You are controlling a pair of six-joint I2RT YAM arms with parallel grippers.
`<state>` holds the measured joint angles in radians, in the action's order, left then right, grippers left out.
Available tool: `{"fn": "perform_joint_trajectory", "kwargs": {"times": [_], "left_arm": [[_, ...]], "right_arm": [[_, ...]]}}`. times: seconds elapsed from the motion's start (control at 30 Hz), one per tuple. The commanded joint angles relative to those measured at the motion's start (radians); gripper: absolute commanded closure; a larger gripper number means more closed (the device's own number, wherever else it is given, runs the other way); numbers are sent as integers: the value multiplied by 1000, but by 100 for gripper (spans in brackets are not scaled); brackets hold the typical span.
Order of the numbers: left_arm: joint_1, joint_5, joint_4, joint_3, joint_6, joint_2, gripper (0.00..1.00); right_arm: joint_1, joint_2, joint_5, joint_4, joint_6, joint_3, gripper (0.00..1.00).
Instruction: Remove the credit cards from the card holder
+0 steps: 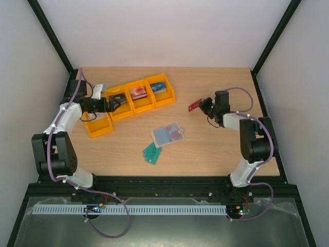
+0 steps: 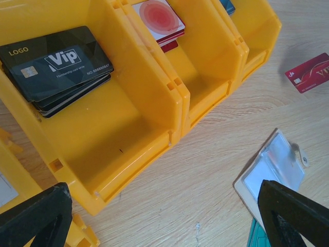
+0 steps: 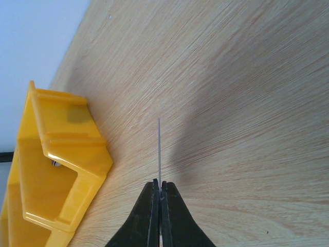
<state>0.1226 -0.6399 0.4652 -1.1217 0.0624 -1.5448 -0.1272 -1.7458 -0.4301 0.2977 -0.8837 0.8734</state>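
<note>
The card holder (image 1: 168, 135) lies open on the wooden table, its pale blue-grey inner face up; the left wrist view shows it at lower right (image 2: 275, 167). My right gripper (image 1: 205, 106) is shut on a dark red credit card (image 1: 195, 106), which is held right of the bins. The right wrist view shows that card edge-on (image 3: 159, 149), sticking out from the closed gripper (image 3: 160, 182) just above the table. The red card also shows in the left wrist view (image 2: 310, 72). My left gripper (image 1: 114, 103) is open and holds nothing, hovering (image 2: 163, 190) over the left end of the bins.
A row of yellow bins (image 1: 136, 98) runs along the back left. One holds black VIP cards (image 2: 56, 64), another red-and-white cards (image 2: 159, 18). Teal cards (image 1: 152, 153) lie on the table just in front of the card holder.
</note>
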Motion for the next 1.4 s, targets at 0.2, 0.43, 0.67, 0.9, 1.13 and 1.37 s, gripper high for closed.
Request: {"fn": "perform_joint_trajectory", "kwargs": {"times": [0.2,0.43,0.67,0.9,1.13,1.37], "left_arm": [[-15,-29,23,-21,14,6,1],[-26,-38,20,-15,13,31,1],[-29,-58,7,6,3,75,1],[-29,-58,1,23,2,124,1],[-29,-53,-3,45,4,163,1],[-29,-45,-3,52,10,180,1]], "right_arm": [[-13,66,8,-27,-12,34,98],[-89,90,-26,-19,-60,124,98],[-206,41,-9,72,-142,220,98],[-355,-104,37,108,-171,432,98],[-437,-251,179,167,-279,561,98],[-476,-372,192,161,-343,666,98]]}}
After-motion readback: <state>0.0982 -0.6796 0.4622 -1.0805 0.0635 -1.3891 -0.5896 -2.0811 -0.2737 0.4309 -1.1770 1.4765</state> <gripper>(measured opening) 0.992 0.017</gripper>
